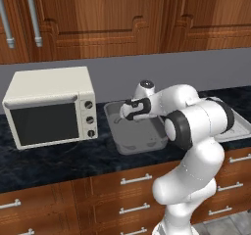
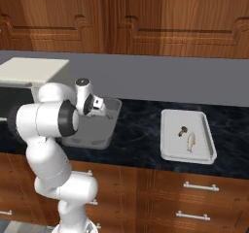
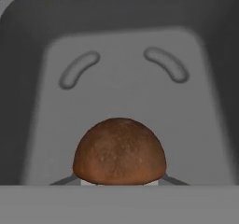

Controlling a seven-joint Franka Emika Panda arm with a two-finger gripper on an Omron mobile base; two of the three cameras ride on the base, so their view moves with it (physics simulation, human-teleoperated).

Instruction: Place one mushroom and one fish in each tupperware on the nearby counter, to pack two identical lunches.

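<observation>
My gripper (image 1: pixel 120 116) reaches down into the deep grey tupperware (image 1: pixel 139 148) on the black counter (image 1: pixel 49 160), shut on a mushroom (image 3: pixel 119 150) with a red-brown cap. The hand view looks straight down at that cap over the tub's floor (image 3: pixel 121 87), which bears two curved moulded ridges. From the right, the gripper (image 2: pixel 108 114) hangs over the same tub (image 2: pixel 87 141). Further right lies the off-white tupperware tray (image 2: pixel 168 154). It holds a small dull-brown mushroom (image 2: pixel 183 129) and a pale fish (image 2: pixel 190 141).
A cream toaster oven (image 1: pixel 49 106) stands on the counter just left of the grey tub. Wooden cabinets hang above a grey backsplash. Drawers with steel bar handles (image 1: pixel 135 179) sit below the counter. My arm's elbow (image 1: pixel 196 121) partly covers the white tray (image 1: pixel 235 131).
</observation>
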